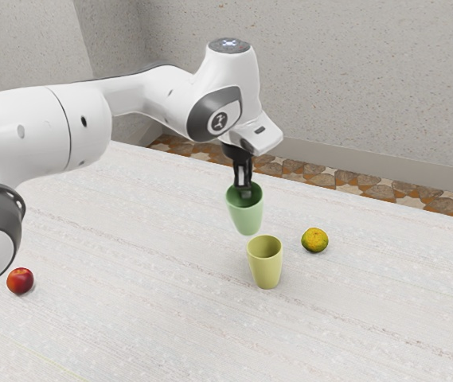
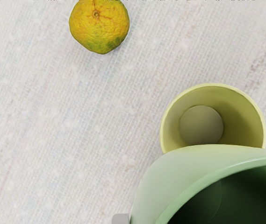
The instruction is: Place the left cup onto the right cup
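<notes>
A light green cup (image 1: 245,210) hangs in the air, tilted slightly, with my black gripper (image 1: 244,185) shut on its rim. Just below it and toward the exterior view's right, a yellow-green cup (image 1: 264,261) stands upright on the table. From the wrist, the held green cup (image 2: 207,186) is large and close under my hand, and it overlaps the near edge of the yellow-green cup (image 2: 213,119), whose open mouth and round bottom face the camera. The two cups do not touch.
An orange (image 1: 314,239) lies on the table to the right of the cups in the exterior view; from the wrist the orange (image 2: 99,24) is beyond the yellow-green cup. A red apple (image 1: 20,280) rests near the exterior view's left edge. The pale wooden table (image 1: 130,318) ends at a tiled floor strip (image 1: 369,187).
</notes>
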